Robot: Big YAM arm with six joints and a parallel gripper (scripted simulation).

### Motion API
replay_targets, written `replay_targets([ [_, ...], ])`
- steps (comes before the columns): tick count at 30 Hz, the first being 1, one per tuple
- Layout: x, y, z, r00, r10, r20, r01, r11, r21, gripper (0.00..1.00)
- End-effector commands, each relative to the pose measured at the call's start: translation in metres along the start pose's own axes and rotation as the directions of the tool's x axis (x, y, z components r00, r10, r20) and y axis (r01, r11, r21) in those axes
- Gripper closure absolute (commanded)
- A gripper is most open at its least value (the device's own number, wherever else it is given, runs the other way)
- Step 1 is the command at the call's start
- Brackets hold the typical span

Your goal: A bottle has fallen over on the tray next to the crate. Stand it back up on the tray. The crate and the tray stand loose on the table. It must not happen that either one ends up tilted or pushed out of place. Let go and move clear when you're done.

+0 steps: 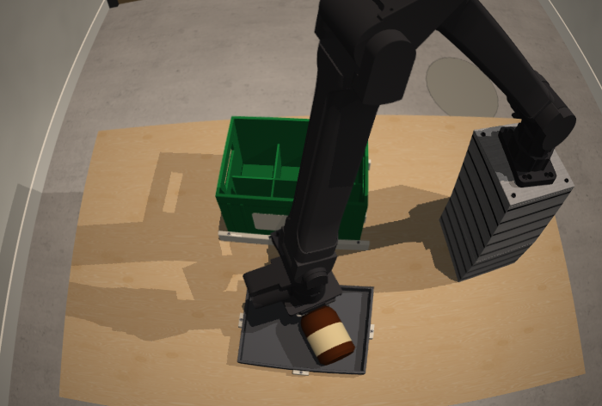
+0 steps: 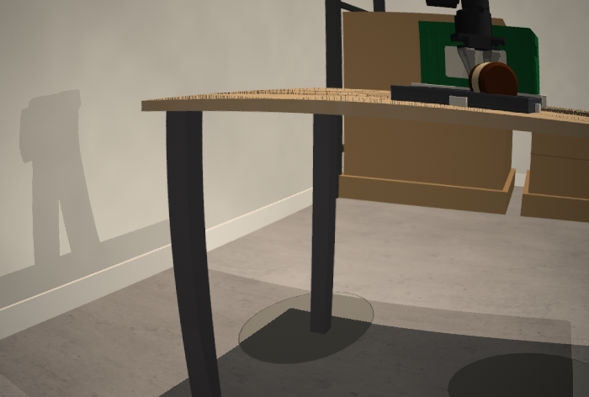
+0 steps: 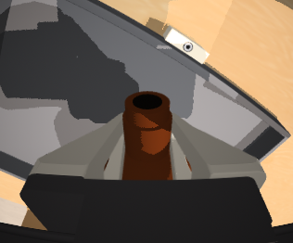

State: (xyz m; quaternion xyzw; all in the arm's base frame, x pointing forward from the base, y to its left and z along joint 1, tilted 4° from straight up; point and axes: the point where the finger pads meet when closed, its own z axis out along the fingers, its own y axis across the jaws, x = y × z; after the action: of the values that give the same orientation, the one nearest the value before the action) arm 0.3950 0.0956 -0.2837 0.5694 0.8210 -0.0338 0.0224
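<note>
A brown bottle (image 1: 328, 335) (image 2: 495, 78) with a cream label lies on its side on the dark grey tray (image 1: 262, 347) (image 2: 428, 93) (image 3: 78, 65). Its base points toward the tray's front right. My gripper (image 1: 309, 307) (image 2: 475, 60) (image 3: 146, 121) reaches down from above and is shut on the bottle's neck (image 3: 147, 133), whose open mouth shows in the wrist view. The bottle's body is hidden in the wrist view.
A green crate (image 1: 257, 172) (image 2: 521, 50) with dividers stands just behind the tray. The arm's ribbed black base (image 1: 500, 211) stands at the right of the wooden table (image 1: 121, 333) (image 2: 262, 99). Brown cabinets (image 2: 405, 145) stand behind the table.
</note>
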Motion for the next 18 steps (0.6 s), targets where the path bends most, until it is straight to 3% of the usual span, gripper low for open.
replay_targets([
  [1, 0.003, 0.012, -0.019, 1.000, 0.000, 0.000, 0.000, 1.000, -0.026, 1.00],
  [18, 0.003, 0.012, -0.037, 1.000, 0.004, 0.000, -0.004, 1.000, -0.027, 1.00],
])
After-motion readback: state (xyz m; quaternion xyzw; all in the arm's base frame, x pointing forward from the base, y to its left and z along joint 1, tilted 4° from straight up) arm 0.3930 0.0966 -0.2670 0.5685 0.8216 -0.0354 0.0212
